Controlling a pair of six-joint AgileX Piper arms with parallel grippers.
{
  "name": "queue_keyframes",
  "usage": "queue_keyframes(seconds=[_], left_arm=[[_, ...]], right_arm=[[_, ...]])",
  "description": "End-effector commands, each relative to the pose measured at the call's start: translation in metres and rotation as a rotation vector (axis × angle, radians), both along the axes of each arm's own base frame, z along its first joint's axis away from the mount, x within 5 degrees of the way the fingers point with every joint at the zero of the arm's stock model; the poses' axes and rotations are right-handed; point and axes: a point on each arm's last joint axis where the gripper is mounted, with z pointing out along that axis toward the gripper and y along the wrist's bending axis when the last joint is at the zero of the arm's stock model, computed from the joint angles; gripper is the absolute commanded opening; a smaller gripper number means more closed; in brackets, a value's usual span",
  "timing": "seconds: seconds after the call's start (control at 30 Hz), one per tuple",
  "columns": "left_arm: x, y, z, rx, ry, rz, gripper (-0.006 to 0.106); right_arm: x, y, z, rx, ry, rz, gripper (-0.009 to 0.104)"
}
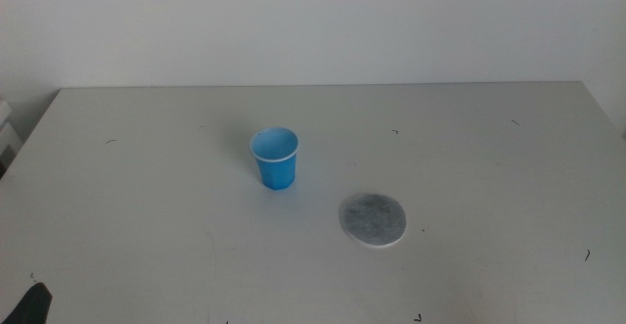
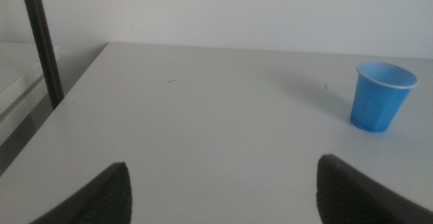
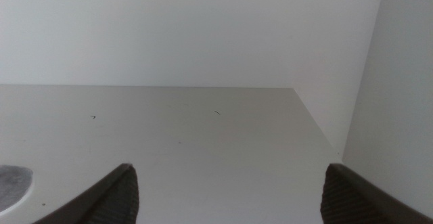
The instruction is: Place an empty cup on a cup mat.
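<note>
The blue cup (image 1: 275,158) stands upright and empty on the white table, a little left of centre. The speckled grey cup mat (image 1: 373,219) lies flat to its right and nearer the front, apart from the cup. My left gripper (image 2: 223,164) is open and empty, low at the table's front left; only its tip (image 1: 34,304) shows in the middle view. The cup (image 2: 380,95) stands well ahead of it and off to one side. My right gripper (image 3: 230,168) is open and empty, out of the middle view; a sliver of the mat (image 3: 13,183) shows beside it.
A dark upright pole (image 2: 40,41) stands past the table's left edge. A white wall (image 3: 399,102) stands beside the table's right edge (image 3: 318,126). The table (image 1: 469,148) bears small dark specks.
</note>
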Motion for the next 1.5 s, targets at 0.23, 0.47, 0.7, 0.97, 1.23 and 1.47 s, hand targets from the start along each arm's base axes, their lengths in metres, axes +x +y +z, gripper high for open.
queue_keyframes(seconds=[0.23, 0.47, 0.7, 0.97, 1.23, 1.47], left_arm=[[0.017, -0.002, 0.057, -0.039, -0.038, -0.012, 0.098], [0.058, -0.004, 0.112, -0.032, 0.04, -0.008, 0.098], [0.104, -0.005, 0.164, -0.013, 0.165, 0.007, 0.098], [0.152, -0.006, 0.22, 0.018, 0.264, 0.019, 0.098], [0.194, -0.011, 0.259, 0.063, 0.25, -0.026, 0.098], [0.23, -0.019, 0.268, 0.059, 0.243, -0.098, 0.098]], right_arm=[[-0.002, 0.0, 0.012, -0.023, -0.108, 0.004, 0.094], [-0.002, 0.0, 0.012, -0.023, -0.108, 0.004, 0.094], [-0.002, 0.0, 0.012, -0.023, -0.108, 0.004, 0.094], [-0.002, 0.0, 0.012, -0.023, -0.108, 0.004, 0.094], [-0.002, 0.0, 0.012, -0.023, -0.108, 0.004, 0.094], [-0.002, 0.0, 0.012, -0.023, -0.108, 0.004, 0.094]])
